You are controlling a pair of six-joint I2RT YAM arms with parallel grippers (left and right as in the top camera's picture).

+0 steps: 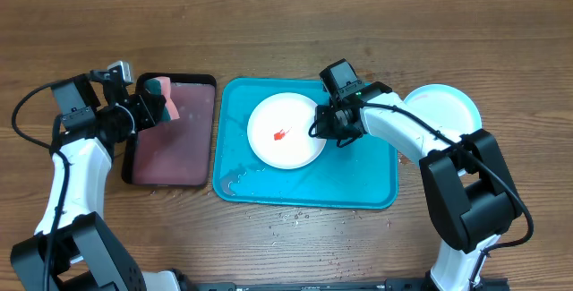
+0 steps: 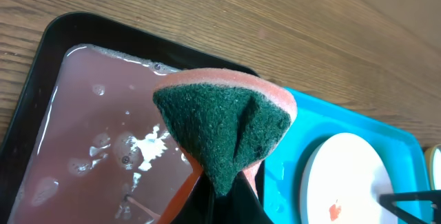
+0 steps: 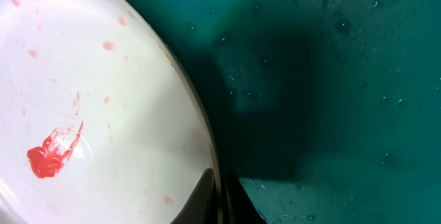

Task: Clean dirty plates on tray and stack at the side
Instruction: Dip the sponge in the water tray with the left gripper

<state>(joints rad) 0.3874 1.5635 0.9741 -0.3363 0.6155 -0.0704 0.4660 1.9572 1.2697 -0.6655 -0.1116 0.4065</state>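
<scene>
A white plate (image 1: 286,130) with a red sauce smear lies on the turquoise tray (image 1: 358,184). My right gripper (image 1: 324,123) is shut on the white plate's right rim; in the right wrist view the rim (image 3: 207,141) runs between its fingers (image 3: 219,196). My left gripper (image 1: 154,103) is shut on a green-and-pink sponge (image 2: 224,127) and holds it above the black-rimmed pinkish tray (image 1: 170,134). A light blue plate (image 1: 443,105) lies on the table right of the turquoise tray. The yellow-green plate is out of view.
The pinkish tray (image 2: 103,162) holds cloudy liquid. Water drops lie on the table in front of the turquoise tray (image 1: 295,215). The white plate and turquoise tray also show at the right of the left wrist view (image 2: 348,176).
</scene>
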